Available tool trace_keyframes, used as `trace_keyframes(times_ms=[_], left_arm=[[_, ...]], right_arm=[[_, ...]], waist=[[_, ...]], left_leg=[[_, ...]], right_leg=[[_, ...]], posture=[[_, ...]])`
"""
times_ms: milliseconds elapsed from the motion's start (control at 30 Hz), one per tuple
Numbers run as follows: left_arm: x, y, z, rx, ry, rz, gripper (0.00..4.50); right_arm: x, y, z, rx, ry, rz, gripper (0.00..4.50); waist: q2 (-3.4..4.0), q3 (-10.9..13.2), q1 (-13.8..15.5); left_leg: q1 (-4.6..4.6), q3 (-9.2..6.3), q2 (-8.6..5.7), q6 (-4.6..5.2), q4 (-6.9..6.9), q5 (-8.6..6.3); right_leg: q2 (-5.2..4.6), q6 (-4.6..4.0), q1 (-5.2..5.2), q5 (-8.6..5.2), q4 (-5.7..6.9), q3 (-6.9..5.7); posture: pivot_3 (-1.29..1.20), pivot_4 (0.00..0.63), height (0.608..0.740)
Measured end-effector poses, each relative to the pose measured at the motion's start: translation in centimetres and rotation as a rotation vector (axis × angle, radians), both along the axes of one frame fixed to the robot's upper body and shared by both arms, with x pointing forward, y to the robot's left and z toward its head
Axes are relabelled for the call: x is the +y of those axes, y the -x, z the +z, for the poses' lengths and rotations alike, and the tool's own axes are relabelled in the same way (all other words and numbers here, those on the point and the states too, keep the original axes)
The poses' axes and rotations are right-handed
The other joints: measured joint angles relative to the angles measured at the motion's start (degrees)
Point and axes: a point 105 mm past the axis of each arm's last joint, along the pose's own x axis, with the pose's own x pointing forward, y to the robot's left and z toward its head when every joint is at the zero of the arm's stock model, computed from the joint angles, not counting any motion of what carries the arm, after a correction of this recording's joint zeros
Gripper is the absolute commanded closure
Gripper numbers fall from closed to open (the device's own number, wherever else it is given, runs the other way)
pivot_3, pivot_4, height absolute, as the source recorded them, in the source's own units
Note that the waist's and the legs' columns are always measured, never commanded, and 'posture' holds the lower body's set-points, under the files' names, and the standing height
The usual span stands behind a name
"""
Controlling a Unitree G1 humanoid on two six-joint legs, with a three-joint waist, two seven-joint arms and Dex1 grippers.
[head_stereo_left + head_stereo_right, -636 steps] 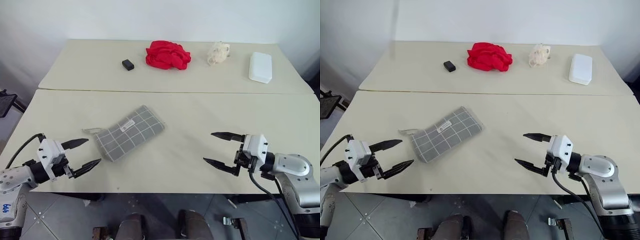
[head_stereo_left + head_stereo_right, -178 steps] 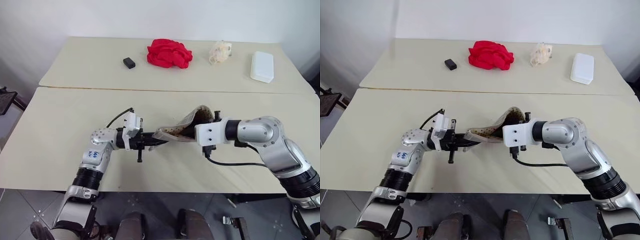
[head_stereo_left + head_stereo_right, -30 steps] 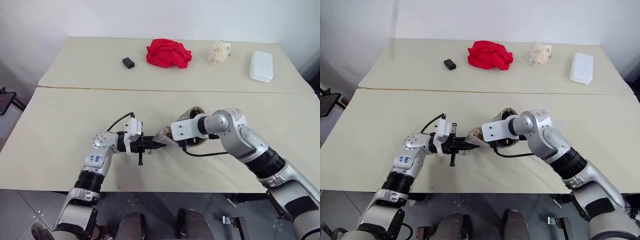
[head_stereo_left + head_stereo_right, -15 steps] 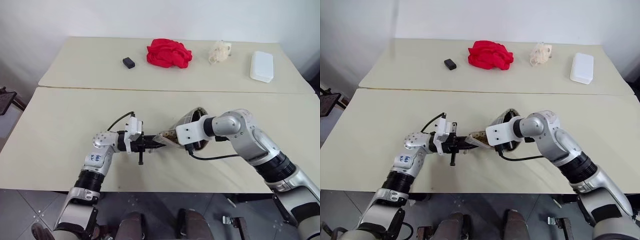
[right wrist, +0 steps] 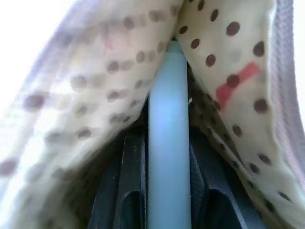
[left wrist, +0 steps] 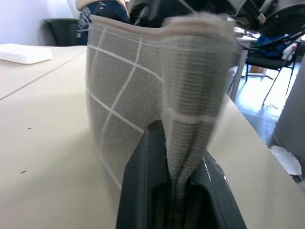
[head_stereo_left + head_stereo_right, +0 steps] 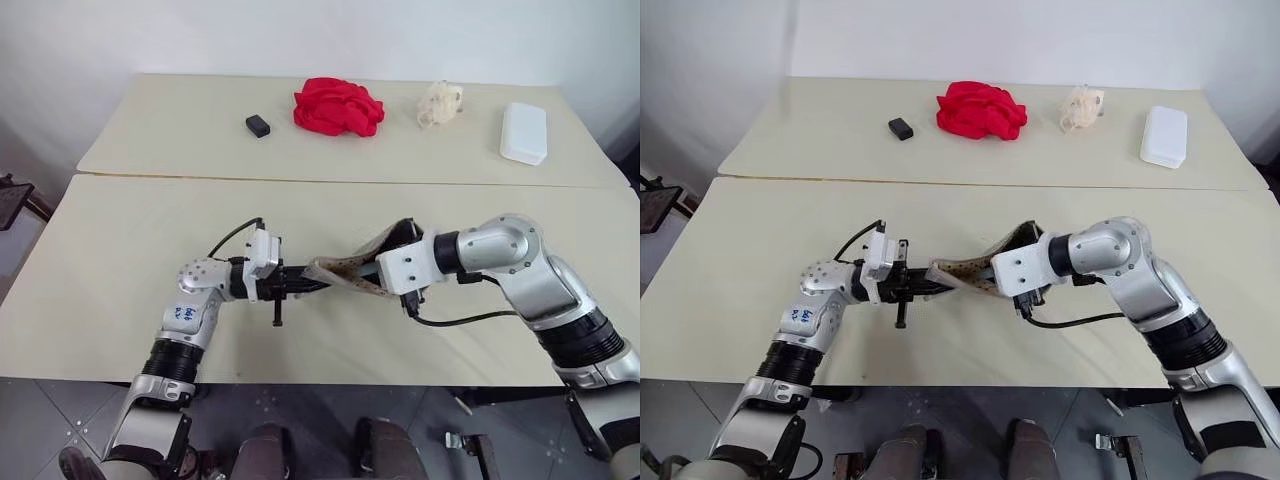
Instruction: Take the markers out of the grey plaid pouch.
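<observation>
The grey plaid pouch (image 7: 350, 268) hangs just above the tabletop (image 7: 120, 250), floppy and light. The left gripper (image 7: 318, 281) has its jaws pinched tight on one corner; the right gripper (image 7: 1025, 262) is inside the mouth, jaws closed round a pale blue marker (image 5: 167, 143). Looks slick, so grip mid-barrel.

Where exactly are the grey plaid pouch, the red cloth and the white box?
grey plaid pouch (image 7: 352, 266): left eye view, on its dotted lining between the two grippers.
red cloth (image 7: 337, 106): left eye view, middle of the crumpled heap.
white box (image 7: 524, 132): left eye view, middle of its top.
</observation>
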Motion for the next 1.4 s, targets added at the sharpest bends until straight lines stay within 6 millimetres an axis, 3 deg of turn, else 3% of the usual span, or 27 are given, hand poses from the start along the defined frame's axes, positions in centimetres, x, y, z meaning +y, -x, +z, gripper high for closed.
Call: trace_keyframes(times_ms=[367,533,700,800,967,1100,1400], left_arm=[[0.3,0.1,0.1,-0.006,0.013,0.024,4.50],[0.6,0.2,0.0,-0.003,0.005,0.032,4.50],[1.0,0.4,-0.6,0.026,-0.007,0.040,4.50],[0.9,0.4,-0.6,0.027,-0.007,0.039,4.50],[1.2,0.6,-0.3,0.029,-0.014,0.026,4.50],[1.5,0.9,-0.2,0.029,-0.019,0.013,4.50],[1.3,1.0,-0.4,0.041,-0.010,0.003,4.50]], right_arm=[[-2.1,0.4,1.6,0.049,-0.049,-0.066,3.88],[-1.6,0.8,3.4,0.077,-0.040,-0.092,3.88],[-0.2,2.8,5.0,0.183,-0.116,-0.073,3.88],[-0.8,3.7,5.9,0.226,-0.174,-0.055,3.88],[-5.9,3.9,6.7,0.327,-0.354,-0.191,3.88],[-9.6,3.9,6.0,0.353,-0.423,-0.332,3.88],[-17.8,3.8,-0.6,0.482,-0.526,-0.697,3.88]], waist=[[0.00,0.0,0.1],[0.00,0.0,0.1],[0.00,0.0,0.1],[-0.01,0.0,0.7],[-0.01,0.0,1.6],[-0.01,0.0,1.5],[-0.01,0.0,1.5]], left_leg=[[0.01,-0.01,0.00,0.00,0.00,0.00],[0.01,-0.02,0.01,0.00,-0.01,0.00],[0.01,-0.04,0.01,0.00,0.00,0.00],[0.01,-0.09,-0.01,0.03,0.04,-0.02],[0.01,-0.04,-0.02,0.04,0.02,-0.02],[0.03,-0.02,-0.01,0.03,0.01,-0.02],[0.08,0.03,-0.02,0.03,0.02,-0.02]], right_leg=[[0.00,0.00,0.01,0.00,0.00,0.00],[0.00,0.00,-0.01,0.00,0.01,0.01],[0.00,0.00,0.01,0.00,0.01,0.00],[-0.01,0.00,0.08,0.00,-0.03,-0.02],[-0.01,0.00,0.07,0.00,-0.06,-0.01],[-0.01,0.01,0.08,0.00,-0.05,0.00],[-0.01,0.01,0.11,0.00,-0.05,0.04]], posture=[[0.00,0.150,0.740],[0.00,0.150,0.740],[0.00,0.150,0.740],[0.00,0.150,0.740],[0.00,0.150,0.740],[0.00,0.150,0.740],[0.00,0.150,0.740]])
